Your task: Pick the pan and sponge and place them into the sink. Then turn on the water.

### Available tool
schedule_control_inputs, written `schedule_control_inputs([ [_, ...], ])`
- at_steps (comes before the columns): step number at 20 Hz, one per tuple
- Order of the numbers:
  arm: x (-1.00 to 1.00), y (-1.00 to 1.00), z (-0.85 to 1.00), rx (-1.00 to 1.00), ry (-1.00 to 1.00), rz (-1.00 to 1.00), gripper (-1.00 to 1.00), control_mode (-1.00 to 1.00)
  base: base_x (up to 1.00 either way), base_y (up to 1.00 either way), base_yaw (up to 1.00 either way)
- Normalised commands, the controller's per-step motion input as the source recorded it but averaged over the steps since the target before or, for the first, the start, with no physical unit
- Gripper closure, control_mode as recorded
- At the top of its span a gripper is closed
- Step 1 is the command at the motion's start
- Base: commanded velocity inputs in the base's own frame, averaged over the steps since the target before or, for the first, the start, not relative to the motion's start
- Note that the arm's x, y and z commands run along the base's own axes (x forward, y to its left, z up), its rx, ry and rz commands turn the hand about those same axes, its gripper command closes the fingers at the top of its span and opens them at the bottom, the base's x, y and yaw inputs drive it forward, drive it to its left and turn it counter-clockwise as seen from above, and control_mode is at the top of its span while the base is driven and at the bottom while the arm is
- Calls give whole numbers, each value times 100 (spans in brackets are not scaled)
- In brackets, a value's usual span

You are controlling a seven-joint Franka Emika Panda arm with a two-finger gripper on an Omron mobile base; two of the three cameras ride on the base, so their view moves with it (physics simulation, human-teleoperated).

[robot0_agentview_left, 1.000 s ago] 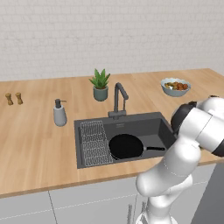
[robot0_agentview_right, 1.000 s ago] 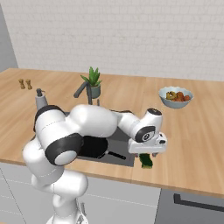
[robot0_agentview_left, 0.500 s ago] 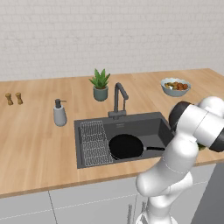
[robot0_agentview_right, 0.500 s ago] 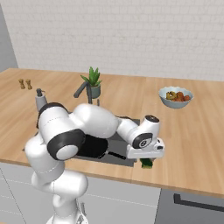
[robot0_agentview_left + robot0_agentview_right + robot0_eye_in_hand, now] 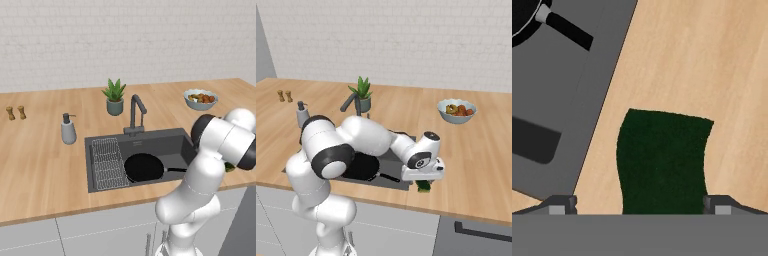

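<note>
The sponge [image 5: 662, 160] lies green side up on the wooden counter, just right of the sink [image 5: 562, 100]. My gripper [image 5: 639, 206] hangs open right over it, one fingertip [image 5: 562, 205] on each side, apart from the sponge. From the right base view, the gripper [image 5: 424, 180] hovers just above the sponge [image 5: 423, 187] near the counter's front edge. The black pan [image 5: 144, 167] rests in the sink [image 5: 175, 142], handle pointing right; its handle [image 5: 564, 27] also shows in the hand view. A sliver of the sponge [image 5: 229, 167] peeks from behind my arm.
A wire rack [image 5: 108, 162] fills the basin's left part and the dark faucet [image 5: 136, 107] stands behind it. A bowl of food [image 5: 201, 99], a potted plant [image 5: 115, 97], a soap dispenser [image 5: 68, 129] and two small shakers [image 5: 16, 113] stand on the counter.
The hand has come down closer to the sponge, jaws staying wide. The pan and sponge have not moved.
</note>
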Motion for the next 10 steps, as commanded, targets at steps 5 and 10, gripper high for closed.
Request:
schedule_control_inputs([
  [5,1,-3,10,0,0,0,-100,-100,0,0,0],
  [10,1,-15,0,0,0,0,-100,-100,0,0,0],
])
